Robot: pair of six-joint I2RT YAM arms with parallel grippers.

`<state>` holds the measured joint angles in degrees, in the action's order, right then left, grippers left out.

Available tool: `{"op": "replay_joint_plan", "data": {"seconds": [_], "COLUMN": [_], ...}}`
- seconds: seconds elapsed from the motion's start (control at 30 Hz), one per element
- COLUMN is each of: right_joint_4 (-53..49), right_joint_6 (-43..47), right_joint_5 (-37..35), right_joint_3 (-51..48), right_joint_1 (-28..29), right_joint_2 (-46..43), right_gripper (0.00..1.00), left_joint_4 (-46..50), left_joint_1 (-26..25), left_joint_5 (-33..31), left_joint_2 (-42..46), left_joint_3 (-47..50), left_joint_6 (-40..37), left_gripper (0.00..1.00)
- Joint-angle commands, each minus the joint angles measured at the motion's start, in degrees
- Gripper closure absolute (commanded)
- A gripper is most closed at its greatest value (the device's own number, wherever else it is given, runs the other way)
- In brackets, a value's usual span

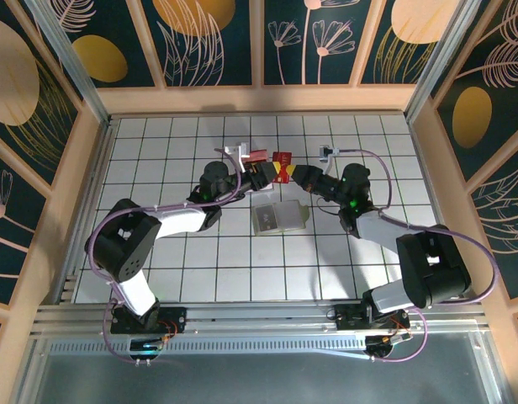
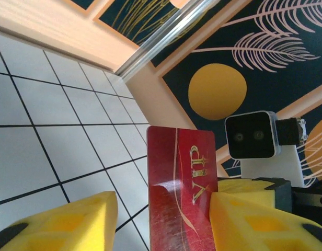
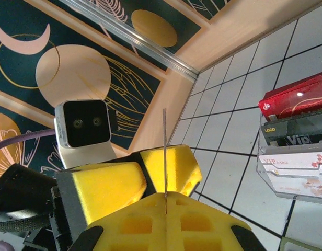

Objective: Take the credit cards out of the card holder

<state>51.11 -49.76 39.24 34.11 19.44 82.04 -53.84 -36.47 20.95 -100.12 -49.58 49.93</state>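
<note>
Right fingers [image 3: 203, 219]: pressed together on the red card [image 2: 179, 193], yellow pads meeting at a seam. Card edge-on and upright out of that seam in the right wrist view.

Left fingers [image 2: 67, 219]: spread apart, same card between them. Lies against the pad at 3 o'clock in the left wrist view, with a strip of tiled table [image 2: 56, 104] showing through the gap at 9 o'clock. Not clamped by this pair.

Card itself: glossy dark red, gold swirl and "VIP" lettering, held clear of the table.

Top view: both sets of fingers tip to tip, a little toward 12 o'clock from the table's middle. Left arm in from 9 o'clock, right arm in from 3 o'clock, red card at the meeting point.

Card holder [image 1: 276, 219]: flat on the table at 6 o'clock from the fingers, near but apart from both. Pale face up, olive-green edge on its 3 o'clock side.

Clear box [image 3: 291, 172]: on the table at 3 o'clock in the right wrist view. Holds stacked cards [image 3: 297, 130], one red, one dark, one white, "VIP" legible on two.
</note>
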Motion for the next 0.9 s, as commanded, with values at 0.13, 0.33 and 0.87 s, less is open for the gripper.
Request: {"op": "replay_joint_plan", "data": {"seconds": [0.13,0.33,0.87], "right_joint_4": [4.65,4.62,-14.68], "right_joint_6": [-1.38,-1.71,8.32], "right_joint_5": [2.5,2.25,-9.63], "right_joint_3": [2.19,2.19,2.63], "right_joint_1": [0.17,0.18,0.23], "right_joint_2": [1.69,2.41,-6.16], "right_gripper": [1.0,1.0,0.62], "left_joint_4": [-4.59,-2.44,37.26], "left_joint_1": [0.06,0.1,2.76], "left_joint_5": [3.47,3.31,-1.84], "left_joint_2": [-1.3,-0.32,6.45], "left_joint_3": [-2.23,-2.47,-15.15], "left_joint_6": [0.96,-1.43,-39.79], "left_gripper": [0.72,0.89,1.0]}}
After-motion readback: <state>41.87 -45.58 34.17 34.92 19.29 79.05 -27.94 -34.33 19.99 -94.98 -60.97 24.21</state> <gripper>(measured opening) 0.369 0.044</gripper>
